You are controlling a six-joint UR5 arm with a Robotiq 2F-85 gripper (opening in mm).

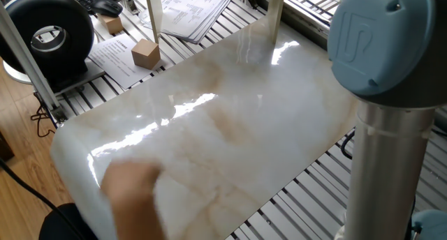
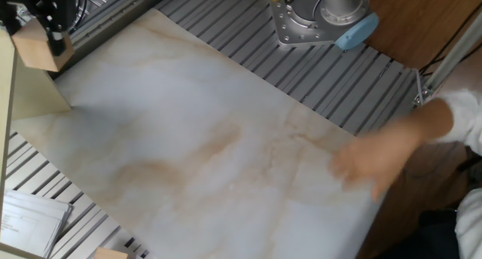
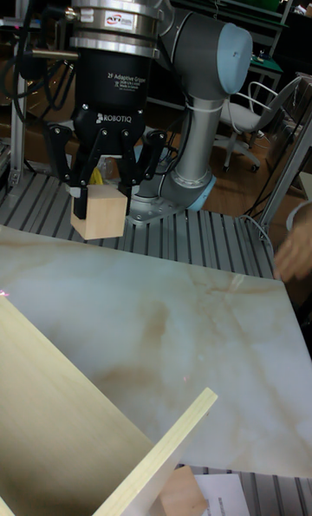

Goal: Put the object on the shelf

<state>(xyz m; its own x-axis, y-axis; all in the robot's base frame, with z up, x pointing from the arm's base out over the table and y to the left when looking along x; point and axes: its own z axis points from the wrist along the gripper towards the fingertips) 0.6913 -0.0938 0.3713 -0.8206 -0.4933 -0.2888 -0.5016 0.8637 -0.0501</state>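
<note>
I am clamping my black two-finger gripper on the small light-brown wooden cube, hanging above the marble slab.

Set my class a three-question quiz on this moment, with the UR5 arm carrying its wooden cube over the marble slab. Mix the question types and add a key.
1. True or false: the gripper holds the wooden cube clear of the marble slab.
2. The person's hand rests near the slab's: A) corner by the shelf, B) edge far from the gripper, C) centre?
3. Fill in: the slab bears ___ loose objects.

Key: 1 true; 2 B; 3 no.
</note>
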